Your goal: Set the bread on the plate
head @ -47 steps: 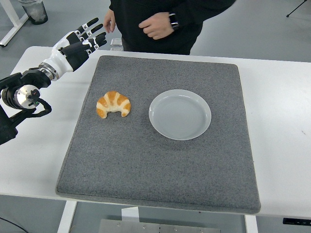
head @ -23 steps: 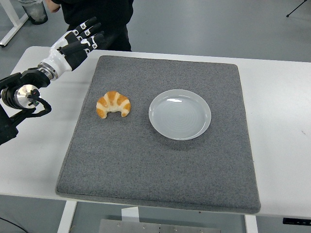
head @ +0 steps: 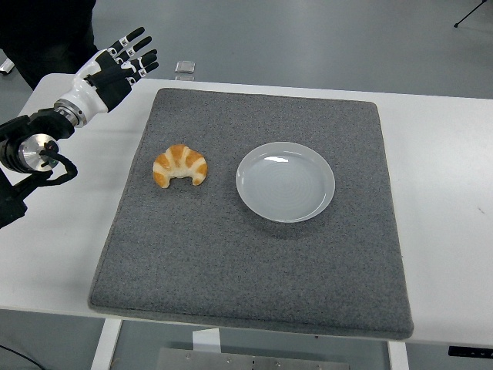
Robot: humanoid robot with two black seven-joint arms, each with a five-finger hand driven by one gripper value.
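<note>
A golden croissant (head: 179, 165) lies on the left part of the grey mat (head: 254, 262). A round pale grey plate (head: 286, 181) sits to its right, near the mat's middle, with nothing on it. My left hand (head: 122, 63) is raised over the table's far left, behind and left of the croissant and well apart from it. Its fingers are spread and hold nothing. My right arm is out of view.
The grey mat covers most of the white table (head: 447, 169). A small clear object (head: 183, 68) lies at the table's far edge. A person in dark clothes (head: 46, 31) stands at the top left corner.
The person has walked from the top middle to the far left. My left hand has drifted slightly left and away from the mat. Croissant and plate have not moved.
</note>
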